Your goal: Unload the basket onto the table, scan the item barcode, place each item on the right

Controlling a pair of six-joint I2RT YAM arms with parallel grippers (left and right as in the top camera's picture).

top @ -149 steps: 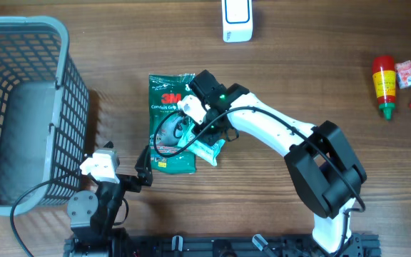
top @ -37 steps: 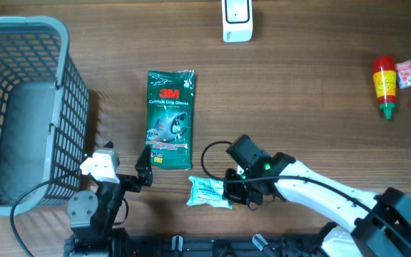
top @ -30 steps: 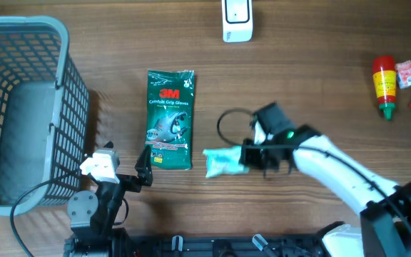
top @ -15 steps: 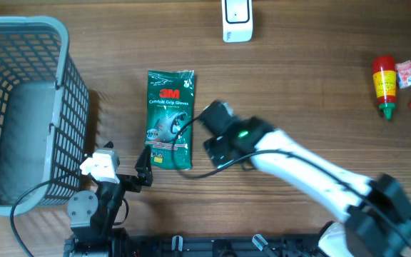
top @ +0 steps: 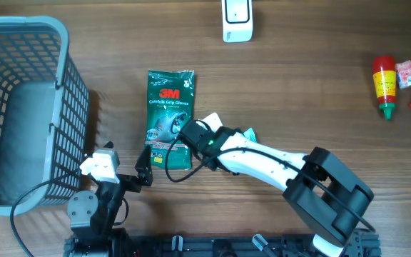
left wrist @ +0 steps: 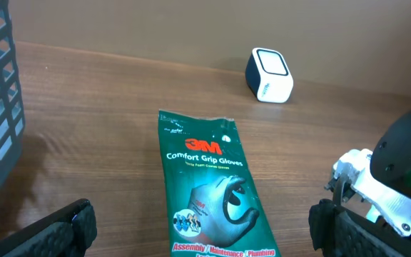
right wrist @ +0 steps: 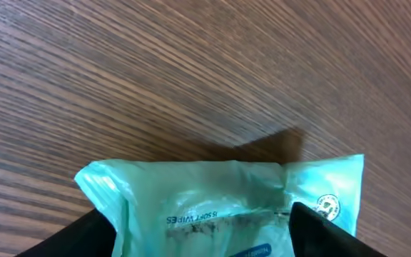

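A pale teal pack of wipes (right wrist: 227,207) fills the bottom of the right wrist view, lying between the wide-apart jaws of my right gripper (right wrist: 198,227); both fingertips overlap its edges, and no barcode shows. Overhead, only a teal corner of the pack (top: 247,133) sticks out from under the right arm, whose wrist (top: 200,137) is next to the green 3M gloves pack (top: 170,118). The white scanner (top: 236,20) stands at the far edge. My left gripper (left wrist: 202,230) is open just short of the gloves pack's (left wrist: 216,185) near end.
A grey wire basket (top: 20,107) takes up the left side. A red bottle (top: 384,86) and small red sachets (top: 406,73) lie at the far right. The right arm's cable loops over the gloves pack's lower end.
The right arm moved the wipes pack from the table's front to beside the gloves pack. Its jaws went from pinching the pack to wide apart. The left arm stayed still.
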